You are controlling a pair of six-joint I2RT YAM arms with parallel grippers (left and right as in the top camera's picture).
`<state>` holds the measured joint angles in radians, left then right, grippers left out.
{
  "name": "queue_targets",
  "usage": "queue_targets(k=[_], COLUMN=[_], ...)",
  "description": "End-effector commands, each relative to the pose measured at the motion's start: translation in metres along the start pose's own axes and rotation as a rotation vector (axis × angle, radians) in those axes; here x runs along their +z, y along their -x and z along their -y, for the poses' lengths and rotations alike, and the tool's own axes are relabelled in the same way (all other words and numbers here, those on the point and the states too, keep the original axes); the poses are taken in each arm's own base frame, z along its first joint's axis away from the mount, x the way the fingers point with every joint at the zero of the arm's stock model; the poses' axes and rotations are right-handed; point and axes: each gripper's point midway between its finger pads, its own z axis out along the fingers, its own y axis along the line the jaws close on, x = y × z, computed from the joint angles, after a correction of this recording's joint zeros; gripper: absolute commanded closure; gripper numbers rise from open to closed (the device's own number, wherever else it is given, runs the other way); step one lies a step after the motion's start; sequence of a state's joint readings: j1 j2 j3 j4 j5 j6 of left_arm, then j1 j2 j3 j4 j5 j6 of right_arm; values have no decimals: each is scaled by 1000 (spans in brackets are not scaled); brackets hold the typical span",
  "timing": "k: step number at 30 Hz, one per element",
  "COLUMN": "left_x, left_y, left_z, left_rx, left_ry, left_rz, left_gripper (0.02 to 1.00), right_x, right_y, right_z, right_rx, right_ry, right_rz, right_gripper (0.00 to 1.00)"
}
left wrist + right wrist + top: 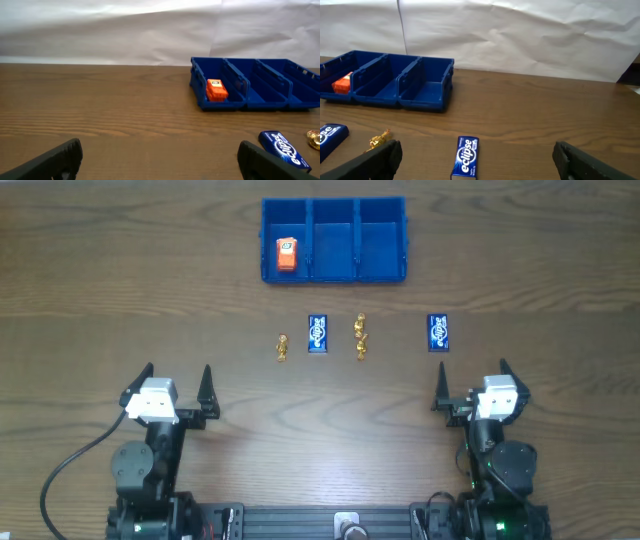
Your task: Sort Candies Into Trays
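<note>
- The left gripper [178, 375] is raised near its base at the table's [100, 280] near left. Its fingers are spread wide, and it holds and touches nothing.
- The right gripper [472, 375] sits the same way at the near right, released wide, with only bare wood between its fingers.
- The tray [334, 278], blue with three compartments side by side, stands at the far middle of the table, well apart from both grippers.
- An orange candy [287, 253] lies in the tray's left compartment. The middle and right compartments hold nothing.
- A row of loose candies lies on the wood between the tray and the grippers.
- The lone gold candy [283, 347] is the row's leftmost piece.
- The left pack [318, 333], blue, lies just beside it to the right.
- The gold pair [361, 336] lies right of that pack, two pieces close together, one nearer the tray.
- The right pack [438, 332], blue, lies farthest right, apart from the others. It is ahead of the right gripper and not touching it.
</note>
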<state>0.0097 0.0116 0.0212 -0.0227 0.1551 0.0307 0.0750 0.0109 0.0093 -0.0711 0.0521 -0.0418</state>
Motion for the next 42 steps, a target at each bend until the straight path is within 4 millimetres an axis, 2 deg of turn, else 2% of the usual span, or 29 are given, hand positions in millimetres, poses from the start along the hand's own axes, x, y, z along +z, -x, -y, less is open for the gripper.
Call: queue_targets(k=[1,23,29,32,35,38,42], left_x=[1,1,1,1,1,1,1], left_y=[-16,-16,-16,-16,-16,-16,-16], left_z=[3,3,3,3,3,3,3], left_rx=[14,14,14,14,14,14,14], left_ry=[-20,-20,-20,-20,-20,-20,-20], left_rz=[-50,-50,-50,-50,-50,-50,-50], left_gripper=[20,20,20,20,20,20,18], right_x=[0,0,-1,6,20,40,66], right_y=[-1,0,42,75,97,104,89], right_z=[1,1,4,7,8,8,6], right_rx=[-11,-11,141,140,112,101,93], right_ry=[-3,-1,-3,-5,-3,0,2], right_rz=[-1,3,34,-40,-169,-344,-616], right_gripper=[3,3,3,3,3,3,3])
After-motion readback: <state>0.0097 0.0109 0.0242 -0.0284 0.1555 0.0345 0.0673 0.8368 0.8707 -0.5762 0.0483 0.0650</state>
